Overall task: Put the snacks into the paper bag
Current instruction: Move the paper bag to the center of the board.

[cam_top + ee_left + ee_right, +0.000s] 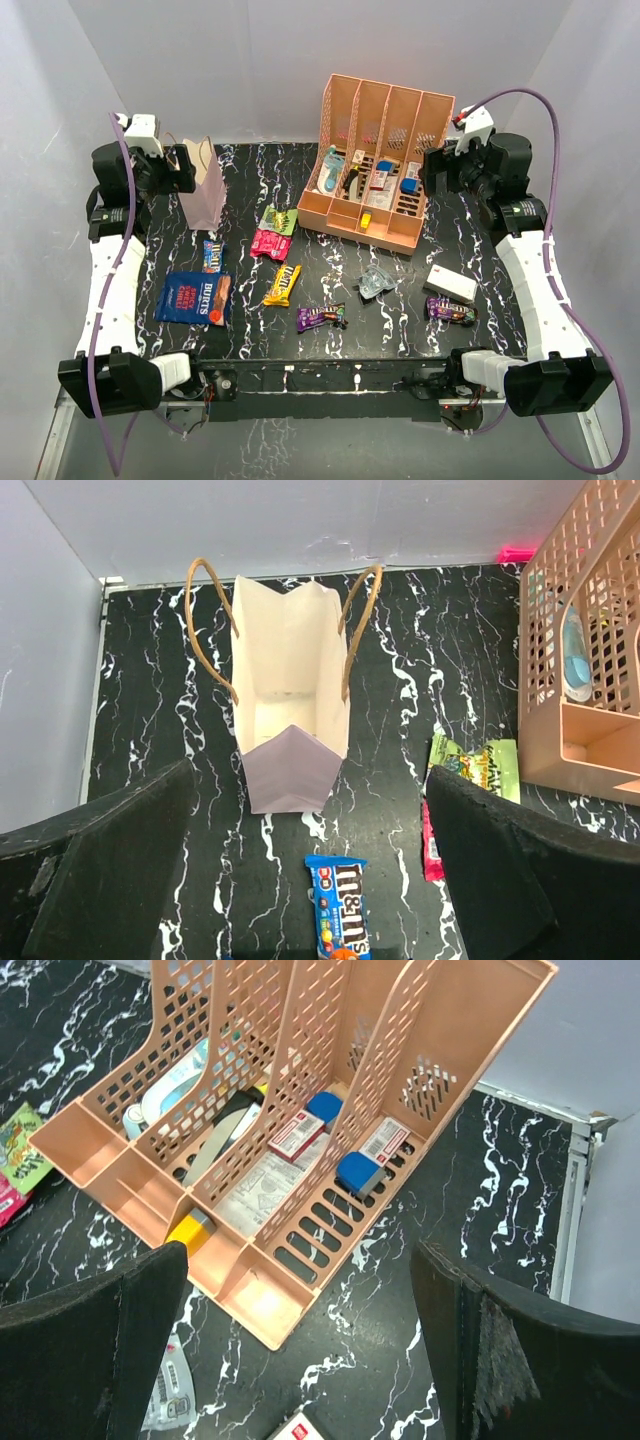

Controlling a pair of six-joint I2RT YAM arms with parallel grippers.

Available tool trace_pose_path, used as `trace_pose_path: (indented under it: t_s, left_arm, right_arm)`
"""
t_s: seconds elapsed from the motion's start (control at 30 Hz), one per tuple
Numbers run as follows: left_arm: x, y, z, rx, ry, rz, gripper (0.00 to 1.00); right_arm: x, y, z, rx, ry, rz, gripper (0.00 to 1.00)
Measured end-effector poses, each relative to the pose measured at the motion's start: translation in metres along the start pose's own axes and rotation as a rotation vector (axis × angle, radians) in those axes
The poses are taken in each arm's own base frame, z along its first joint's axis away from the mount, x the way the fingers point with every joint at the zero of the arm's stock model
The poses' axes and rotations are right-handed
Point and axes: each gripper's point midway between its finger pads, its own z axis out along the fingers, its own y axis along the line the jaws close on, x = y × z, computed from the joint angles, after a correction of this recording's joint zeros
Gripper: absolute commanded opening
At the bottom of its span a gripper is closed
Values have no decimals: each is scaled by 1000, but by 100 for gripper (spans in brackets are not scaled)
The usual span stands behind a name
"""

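Left claw (310,865) apart by paper bag (290,680) — right claw (300,1350) apart too; snacks (283,285) on table (400,335) beside bag.

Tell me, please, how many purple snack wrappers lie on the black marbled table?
2. One purple snack wrapper lies front centre, right of the yellow packet; the second purple wrapper lies front right, beside the white rectangular box. None shows inside the pale pink paper bag.

Right gripper (300,1300): jaws spread wide. Peach slotted rack (250,1305) sits just ahead of the fingertips, small cartons in its slots. Green packet (20,1150) lies well ahead-left of the left finger (90,1350); clear-silver packet (170,1395) shows beside that finger's inner side; white box (300,1428) corner shows between the fingers.
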Motion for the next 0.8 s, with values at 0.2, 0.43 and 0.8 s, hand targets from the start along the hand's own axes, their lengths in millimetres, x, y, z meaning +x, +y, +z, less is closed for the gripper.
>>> trace_pose_path:
  t_s: [0.2,0.43,0.8]
  left_arm:
    - [-7,9,9,-30,22,10,98]
    - [-15,22,22,-76,58,31,94]
    - [6,44,73,-112,214,15,71]
  right_arm:
    - [8,13,4,-63,47,-23,98]
    - [13,24,4,-117,66,-27,99]
    - [12,31,3,-162,58,-24,98]
